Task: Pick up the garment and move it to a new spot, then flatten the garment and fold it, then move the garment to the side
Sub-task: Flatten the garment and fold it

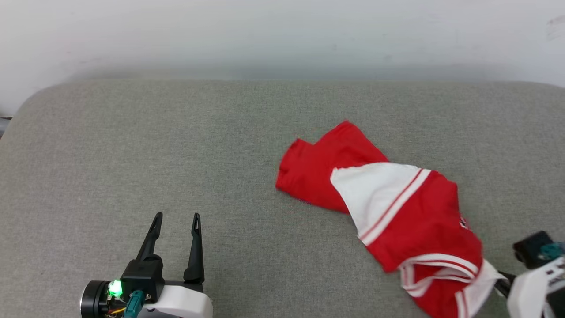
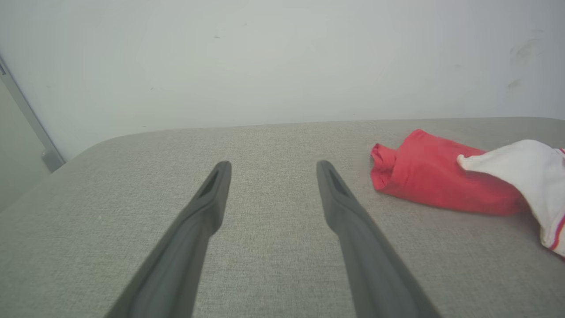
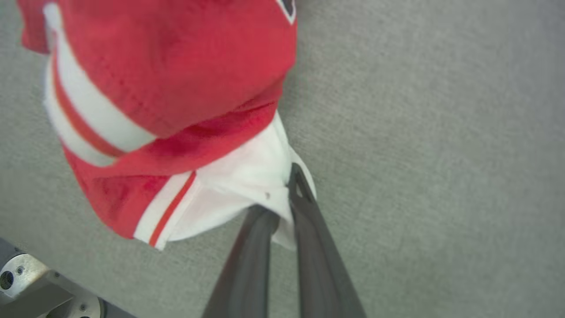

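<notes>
The red garment with white sleeves lies crumpled on the right part of the gray cloth surface. A bit of black-and-white lettering peeks out, too small to read. The right gripper has its jaws pinching a white edge of it. The left gripper hangs well apart from it, jaws spread wide.

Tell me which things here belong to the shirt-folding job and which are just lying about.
Job:
- shirt
- right end effector, shut on the shirt's white edge
- left end effector, open, apart from the shirt

Just there:
- grey cushion
- wall
</notes>
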Robot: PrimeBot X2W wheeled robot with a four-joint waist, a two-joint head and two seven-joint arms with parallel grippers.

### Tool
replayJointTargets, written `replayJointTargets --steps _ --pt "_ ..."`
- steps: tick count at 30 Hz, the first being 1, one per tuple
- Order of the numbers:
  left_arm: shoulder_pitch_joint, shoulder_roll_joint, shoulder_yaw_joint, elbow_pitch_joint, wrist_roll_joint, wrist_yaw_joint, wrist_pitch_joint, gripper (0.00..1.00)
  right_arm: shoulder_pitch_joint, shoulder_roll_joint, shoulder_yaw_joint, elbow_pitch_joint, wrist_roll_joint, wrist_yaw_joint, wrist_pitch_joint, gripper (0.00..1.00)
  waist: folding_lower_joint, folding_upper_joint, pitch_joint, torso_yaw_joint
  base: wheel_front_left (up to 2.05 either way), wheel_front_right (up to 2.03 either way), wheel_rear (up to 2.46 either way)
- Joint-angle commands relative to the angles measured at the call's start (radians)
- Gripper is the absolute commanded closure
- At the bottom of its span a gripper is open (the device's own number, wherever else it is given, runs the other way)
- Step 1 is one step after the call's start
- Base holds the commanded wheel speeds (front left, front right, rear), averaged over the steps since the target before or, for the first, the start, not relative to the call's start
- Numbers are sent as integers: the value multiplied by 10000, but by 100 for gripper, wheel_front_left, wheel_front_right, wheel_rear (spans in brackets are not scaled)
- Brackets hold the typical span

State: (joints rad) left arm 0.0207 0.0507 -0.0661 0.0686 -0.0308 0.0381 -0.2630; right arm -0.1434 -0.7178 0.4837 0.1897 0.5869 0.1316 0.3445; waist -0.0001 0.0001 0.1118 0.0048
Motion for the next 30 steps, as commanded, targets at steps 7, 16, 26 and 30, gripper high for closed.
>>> replayJointTargets --steps 7,16,26,30 --pt "119 -5 -59 53 81 -97 -26 0 972 41 -1493 2246 427 -17 -344 100 1 -1 -106 88 0 0 0" --pt "295 -7 -10 106 82 -59 -26 0 508 656 -2075 3189 459 -17 -1768 0 1 -1 -230 142 0 0 0" --pt "551 -6 24 41 108 -48 -26 0 319 936 -4444 969 -1004 -14 -3146 0 1 -1 -714 32 0 0 0" --pt "575 -6 29 28 127 -70 -26 0 196 1344 -4837 -832 -1513 -14 -2645 0 1 -1 -771 45 0 0 0"
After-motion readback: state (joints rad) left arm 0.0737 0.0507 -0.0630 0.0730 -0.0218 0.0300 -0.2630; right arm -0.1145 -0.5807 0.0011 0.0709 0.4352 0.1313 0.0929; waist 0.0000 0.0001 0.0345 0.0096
